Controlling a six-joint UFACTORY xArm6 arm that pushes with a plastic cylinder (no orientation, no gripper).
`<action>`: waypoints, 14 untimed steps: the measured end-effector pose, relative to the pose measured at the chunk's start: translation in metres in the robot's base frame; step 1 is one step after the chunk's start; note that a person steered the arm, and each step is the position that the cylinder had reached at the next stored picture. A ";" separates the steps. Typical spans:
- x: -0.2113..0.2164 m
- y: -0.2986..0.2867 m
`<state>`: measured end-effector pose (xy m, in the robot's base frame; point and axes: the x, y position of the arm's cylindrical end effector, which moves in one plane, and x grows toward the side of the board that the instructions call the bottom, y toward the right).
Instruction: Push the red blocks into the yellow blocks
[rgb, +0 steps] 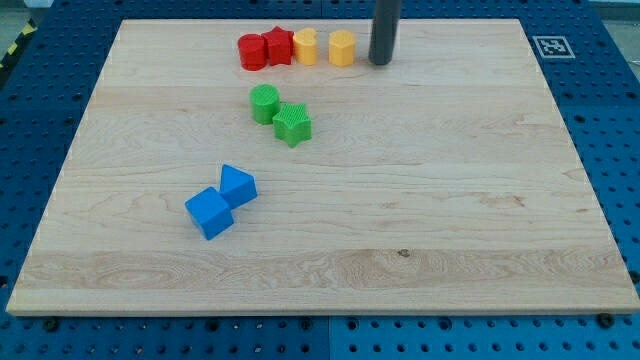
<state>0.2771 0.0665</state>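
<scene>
A red round block (251, 52) and a red star-shaped block (278, 46) sit side by side near the view's top, touching. Right of them stands a yellow round block (305, 47), touching the red star, and a yellow hexagonal block (342, 48) a small gap further right. My tip (380, 61) is the lower end of the dark rod, just right of the yellow hexagonal block, close to it but apart.
A green round block (264, 104) and a green star-shaped block (293, 124) sit below the row. A blue cube (209, 213) and a blue block (238, 186) lie lower left. The wooden board (480, 220) lies on a blue pegboard; a marker tag (552, 46) is at top right.
</scene>
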 end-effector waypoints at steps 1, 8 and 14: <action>-0.017 -0.004; 0.051 0.006; 0.000 -0.155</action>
<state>0.2770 -0.0881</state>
